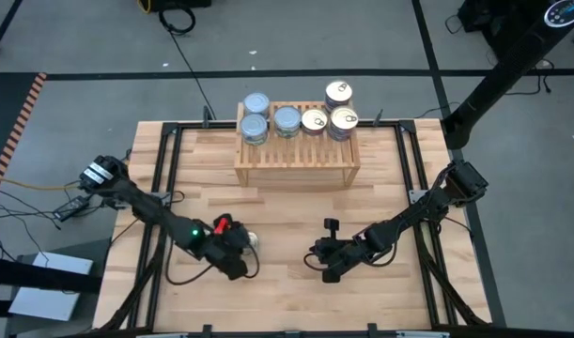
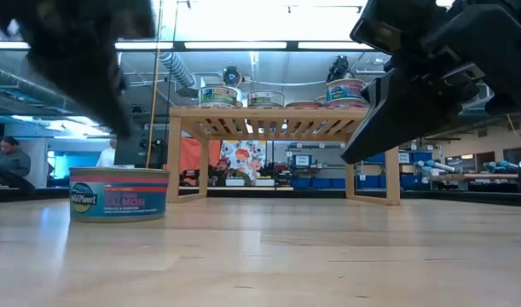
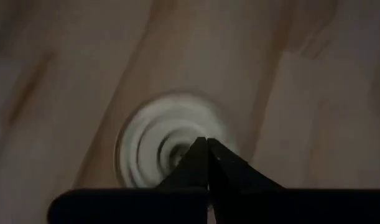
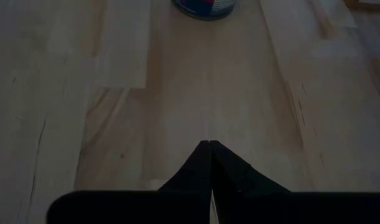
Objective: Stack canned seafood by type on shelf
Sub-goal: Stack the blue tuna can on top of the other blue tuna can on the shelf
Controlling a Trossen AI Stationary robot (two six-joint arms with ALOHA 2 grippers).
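One desk [image 1: 287, 216] carries the shelf [image 1: 296, 155], topped with six tins [image 1: 287, 120]. Left end effector [image 1: 238, 246], fingers together, hovers directly over a lone tin [image 2: 119, 194] labelled "Wild Planet" and "SALMON". Right end effector [image 1: 326, 265], also closed, stays apart.

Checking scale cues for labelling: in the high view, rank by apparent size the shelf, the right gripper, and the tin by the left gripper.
1. Shelf
2. Right gripper
3. Tin, mostly hidden under the left gripper, so unsure.
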